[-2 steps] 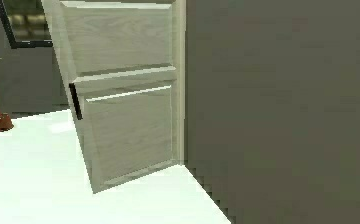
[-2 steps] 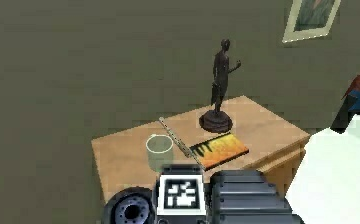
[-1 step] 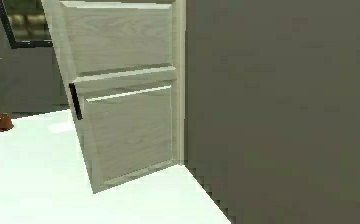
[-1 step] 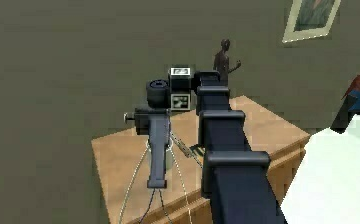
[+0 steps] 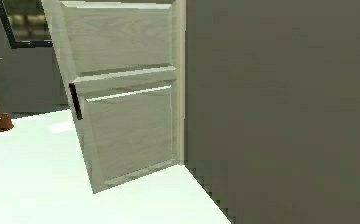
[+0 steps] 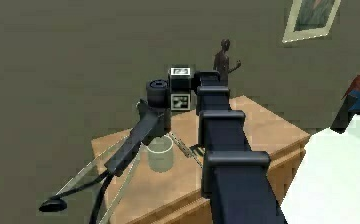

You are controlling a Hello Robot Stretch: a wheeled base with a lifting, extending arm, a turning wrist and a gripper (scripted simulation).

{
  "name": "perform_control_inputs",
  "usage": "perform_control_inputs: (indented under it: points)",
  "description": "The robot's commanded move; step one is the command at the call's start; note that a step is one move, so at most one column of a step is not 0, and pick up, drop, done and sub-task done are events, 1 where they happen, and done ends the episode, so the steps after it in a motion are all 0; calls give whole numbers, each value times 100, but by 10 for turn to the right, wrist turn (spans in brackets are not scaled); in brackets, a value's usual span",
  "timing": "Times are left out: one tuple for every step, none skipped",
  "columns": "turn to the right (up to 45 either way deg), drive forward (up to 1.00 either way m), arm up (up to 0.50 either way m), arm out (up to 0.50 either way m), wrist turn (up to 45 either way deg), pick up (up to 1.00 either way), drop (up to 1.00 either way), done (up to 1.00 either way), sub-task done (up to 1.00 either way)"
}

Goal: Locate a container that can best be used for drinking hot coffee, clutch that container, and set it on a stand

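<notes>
A pale cup-like container (image 6: 161, 155) stands on a wooden stand (image 6: 258, 125) in the arm side view. My arm's dark bar (image 6: 228, 150) rises from the bottom edge over the stand. The gripper (image 6: 76, 208) hangs down-left from its dark body (image 6: 155, 100), with thin fingers (image 6: 118, 160) running past the stand's near corner just left of the container. The gripper holds nothing.
A dark statue (image 6: 225, 60) stands at the stand's far edge, and a framed picture (image 6: 313, 18) hangs on the wall. A white surface (image 6: 338, 185) lies at bottom right. In the forward view a pale door (image 5: 123, 90) stands ajar against a dark wall (image 5: 278, 100), with a small potted plant (image 5: 2, 121) at left.
</notes>
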Motion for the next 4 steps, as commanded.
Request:
perform_control_inputs:
  points:
    - [0, 0, 0, 0, 450, 0, 0, 0, 0]
    - [0, 0, 0, 0, 450, 0, 0, 0, 0]
    - [0, 0, 0, 0, 270, 0, 0, 0, 0]
    - [0, 0, -24, 0, 0, 0, 0, 0, 0]
